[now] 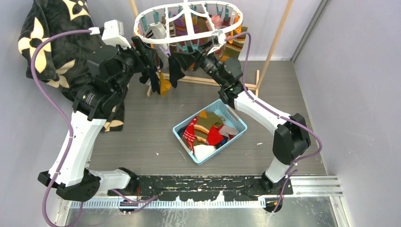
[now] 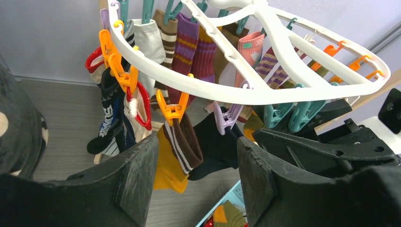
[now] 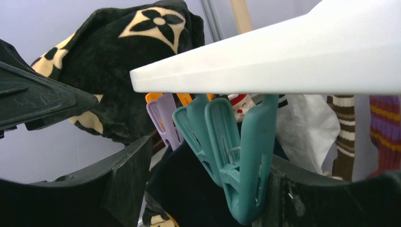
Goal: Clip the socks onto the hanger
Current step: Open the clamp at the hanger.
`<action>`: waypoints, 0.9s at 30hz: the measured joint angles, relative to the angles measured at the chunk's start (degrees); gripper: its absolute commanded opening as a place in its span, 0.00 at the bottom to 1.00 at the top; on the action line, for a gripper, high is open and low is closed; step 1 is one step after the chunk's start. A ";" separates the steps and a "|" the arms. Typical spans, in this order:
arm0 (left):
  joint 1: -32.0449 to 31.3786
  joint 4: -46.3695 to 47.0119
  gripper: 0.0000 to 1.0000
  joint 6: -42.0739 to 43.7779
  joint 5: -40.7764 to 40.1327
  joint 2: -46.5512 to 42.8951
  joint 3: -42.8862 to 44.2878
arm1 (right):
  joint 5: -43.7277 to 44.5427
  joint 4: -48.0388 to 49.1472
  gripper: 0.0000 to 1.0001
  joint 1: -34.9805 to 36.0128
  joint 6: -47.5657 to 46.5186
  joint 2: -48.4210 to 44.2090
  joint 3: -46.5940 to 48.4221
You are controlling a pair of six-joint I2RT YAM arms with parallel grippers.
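The white oval hanger (image 1: 189, 21) hangs at the back with several socks clipped to it. In the left wrist view a mustard and brown striped sock (image 2: 177, 146) hangs from an orange clip (image 2: 171, 109). A black sock (image 2: 220, 144) hangs from a lilac clip (image 2: 223, 118). My left gripper (image 2: 198, 156) is open and empty, just below and in front of these two socks. My right gripper (image 3: 208, 184) is open, with two teal clips (image 3: 236, 156) between its fingers and the black sock (image 3: 189, 189) behind them. Both grippers sit under the hanger's front rim: left (image 1: 152, 64), right (image 1: 183, 60).
A light blue basket (image 1: 196, 114) holding several loose socks (image 1: 208, 132) stands mid-floor. A black blanket with cream flowers (image 1: 56, 42) hangs at the back left. The wooden rack's pole (image 1: 276, 42) and base bar (image 1: 208, 81) stand behind the hanger. Grey walls close both sides.
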 measured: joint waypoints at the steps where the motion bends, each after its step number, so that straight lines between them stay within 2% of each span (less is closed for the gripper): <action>1: 0.00 0.02 0.62 0.00 0.00 0.00 0.00 | 0.35 0.46 0.65 0.22 -0.37 0.00 0.00; 13: 0.00 0.04 0.62 0.26 0.00 -0.37 -0.11 | 3.48 5.70 0.26 0.28 -0.15 -0.02 -4.74; 20: 0.00 0.02 0.63 0.24 0.04 -0.37 -0.11 | 4.57 7.91 0.13 0.79 0.55 -0.26 -5.77; 27: 0.00 -0.04 0.65 0.07 1.25 -0.37 -0.11 | 6.27 9.99 0.10 2.10 0.72 -0.35 -5.86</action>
